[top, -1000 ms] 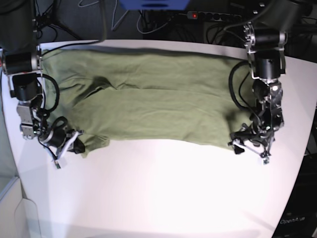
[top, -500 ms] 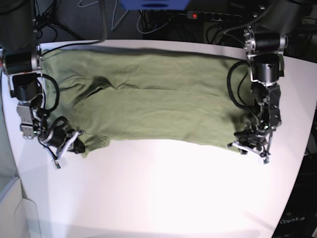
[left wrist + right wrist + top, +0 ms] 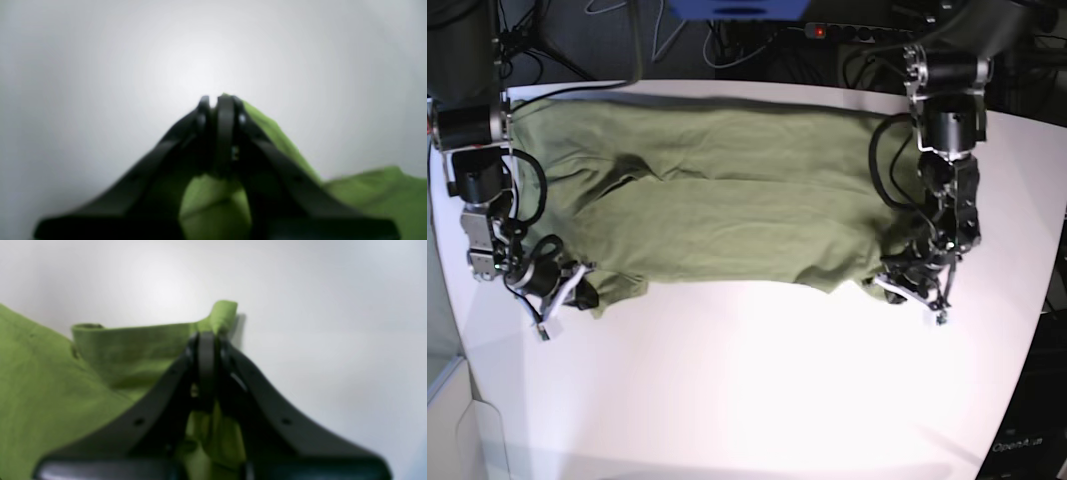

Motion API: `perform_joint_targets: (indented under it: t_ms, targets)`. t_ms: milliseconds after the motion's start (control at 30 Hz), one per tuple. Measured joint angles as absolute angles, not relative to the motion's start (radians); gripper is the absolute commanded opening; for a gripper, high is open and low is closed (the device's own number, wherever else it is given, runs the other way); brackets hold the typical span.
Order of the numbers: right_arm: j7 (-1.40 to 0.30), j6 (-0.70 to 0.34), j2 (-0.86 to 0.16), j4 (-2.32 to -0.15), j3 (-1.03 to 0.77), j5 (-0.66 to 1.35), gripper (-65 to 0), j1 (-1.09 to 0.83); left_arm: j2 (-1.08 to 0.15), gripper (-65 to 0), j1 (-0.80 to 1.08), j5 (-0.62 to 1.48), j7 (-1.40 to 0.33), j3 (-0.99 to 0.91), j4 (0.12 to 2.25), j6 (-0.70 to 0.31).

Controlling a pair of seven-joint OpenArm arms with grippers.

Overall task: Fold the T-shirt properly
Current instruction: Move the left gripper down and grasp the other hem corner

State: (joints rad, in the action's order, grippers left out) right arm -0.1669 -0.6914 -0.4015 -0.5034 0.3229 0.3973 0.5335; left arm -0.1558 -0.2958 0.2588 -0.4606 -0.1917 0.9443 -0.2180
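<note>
Now the left gripper (image 3: pixel 910 290), on the right of the base view, has snapped closed on the near right corner of the T-shirt (image 3: pixel 727 205), where a second ago its jaws stood wide over that corner. Its wrist view shows the jaws pressed together with green cloth pinched at the tips and bunched beneath them. That arm has also shifted leftward, and the hem there has puckered toward it.

The right gripper (image 3: pixel 577 292), at the near left corner, has not changed: jaws fully together on a tuft of the sleeve or hem edge, as its wrist view shows.

The shirt lies spread sideways across the far half of the white counter (image 3: pixel 757 390), wrinkled through the middle, its near edge running between the two grippers.

With both near corners held, the grasping step looks nearly complete. The next move is probably to reopen the left gripper and grasp its corner again. Uneven lifting could skew the fold.
</note>
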Motion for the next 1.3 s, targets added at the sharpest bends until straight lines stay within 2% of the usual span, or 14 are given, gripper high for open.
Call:
perform_joint_targets:
  t_ms: [100,367,633,667,733,833,900,967,1033,1300]
  targets:
    - [-0.165,-0.692,-0.402,-0.503,0.323,0.403,-64.3,0.533,-0.146,-61.1,-0.267,0.25,-0.564,-0.187,1.042,-0.22]
    - [-0.163,-0.691,-0.401,-0.504,0.322,0.402,-64.3,0.532,-0.13,-61.1,-0.211,0.252,-0.672,-0.228,1.322,-0.217]
    - [-0.164,-0.691,-0.401,-0.504,0.322,0.402,-64.3,0.532,-0.136,-60.5,-0.202,0.25,-0.696,-0.234,1.348,-0.224]
    - [-0.164,-0.691,-0.401,-0.504,0.322,0.402,-64.3,0.532,-0.136,-58.6,-0.203,0.249,-0.695,-0.234,1.338,-0.225]
    - [-0.163,-0.691,-0.401,-0.504,0.322,0.402,-64.3,0.532,-0.136,-50.6,-0.204,0.247,-0.693,-0.234,1.313,-0.225]
    - [-0.163,-0.691,-0.401,-0.504,0.322,0.402,-64.3,0.532,-0.141,-32.6,-0.2,0.244,-0.693,-0.234,1.289,-0.225]
    - [-0.163,-0.691,-0.401,-0.504,0.322,0.402,-64.3,0.532,-0.149,-23.3,-0.202,0.246,-0.691,-0.234,1.283,-0.228]
    - [-0.164,-0.691,-0.401,-0.504,0.322,0.402,-64.3,0.532,-0.15,-16.9,-0.202,0.244,-0.652,-0.235,1.283,-0.228]
    - [-0.164,-0.691,-0.401,-0.504,0.322,0.402,-64.3,0.532,-0.15,-13.5,-0.202,0.247,-0.644,-0.235,1.278,-0.229]
    - [-0.163,-0.691,-0.401,-0.504,0.322,0.402,-64.3,0.532,-0.15,-13.2,-0.217,0.247,-0.612,-0.234,1.156,-0.229]
